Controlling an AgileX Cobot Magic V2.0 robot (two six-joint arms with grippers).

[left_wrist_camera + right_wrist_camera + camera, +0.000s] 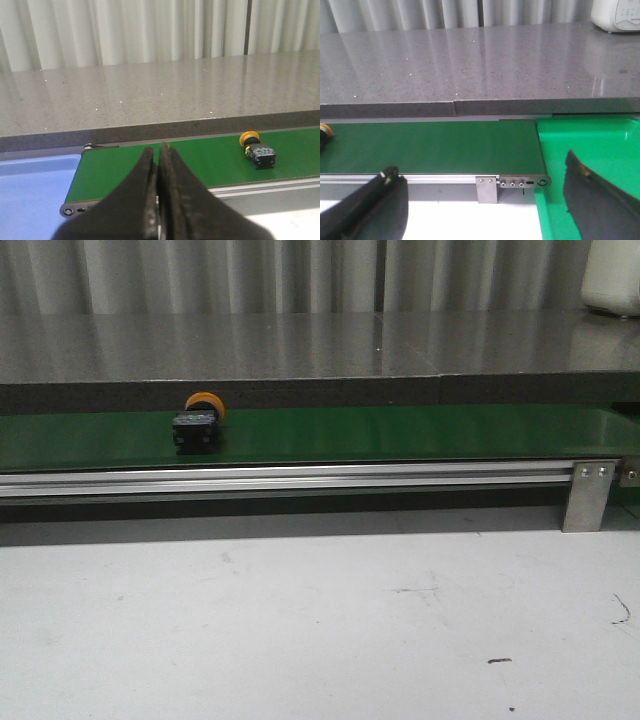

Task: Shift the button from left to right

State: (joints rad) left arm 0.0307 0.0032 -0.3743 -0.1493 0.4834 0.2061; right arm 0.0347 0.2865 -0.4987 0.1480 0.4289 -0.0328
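Note:
The button (197, 421), an orange-yellow cap on a black blocky body, lies on its side on the green belt (400, 433), left of the middle in the front view. The left wrist view shows the button (256, 148) on the belt (200, 160), well off to one side of my left gripper (157, 152), which is shut with nothing in it. My right gripper (480, 172) is open and empty, hanging before the belt's right end (470, 145). Only a sliver of the button's cap (324, 132) shows at the edge of the right wrist view. Neither gripper appears in the front view.
A grey stone counter (320, 345) runs behind the belt, with a white appliance (612, 275) at its far right. An aluminium rail and bracket (588, 495) front the belt. A blue tray (30, 192) sits off the belt's left end, a green tray (590, 165) off its right end.

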